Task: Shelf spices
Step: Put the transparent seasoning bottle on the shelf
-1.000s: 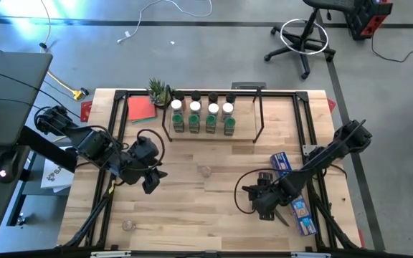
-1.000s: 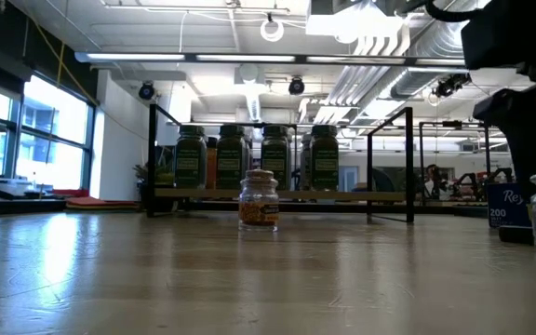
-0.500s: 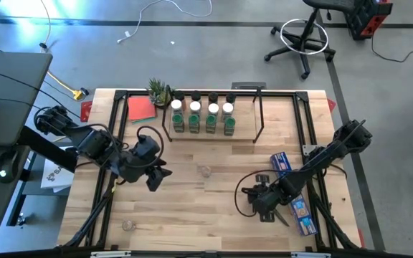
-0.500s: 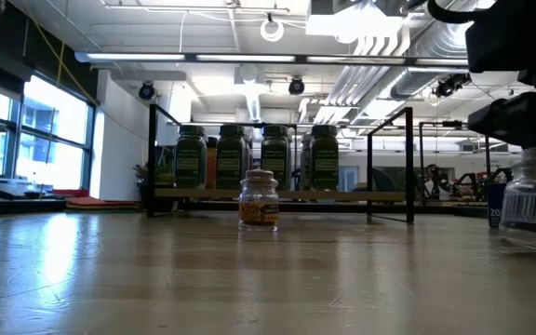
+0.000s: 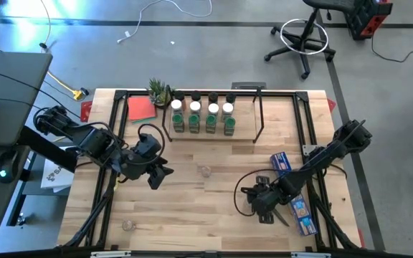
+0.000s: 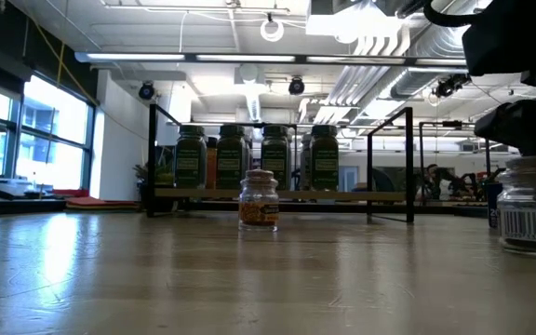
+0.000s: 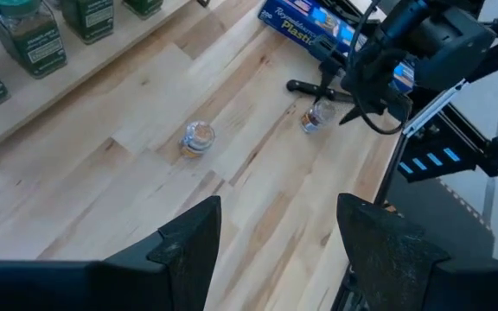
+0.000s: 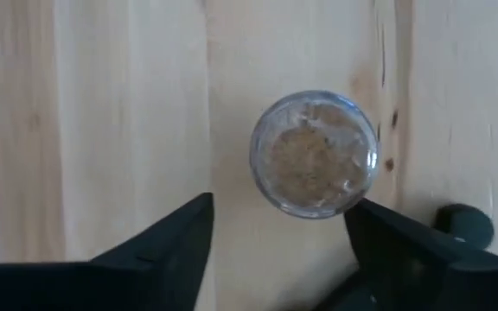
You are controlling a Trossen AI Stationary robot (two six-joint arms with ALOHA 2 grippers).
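Plainly, twelve jars are shelved and three stand loose on the table.
Largest first: the shelf [image 5: 210, 118] is at the table's far edge; the left gripper [image 5: 158, 172] hovers spread near the centre jar [image 5: 205, 170]; the right gripper [image 8: 277, 231], fingers apart, straddles a clear-capped jar [image 8: 315, 154], which an off-centre close could tip.

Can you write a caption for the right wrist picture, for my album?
Right gripper open, looking straight down on a clear-capped spice jar standing on the wooden table.
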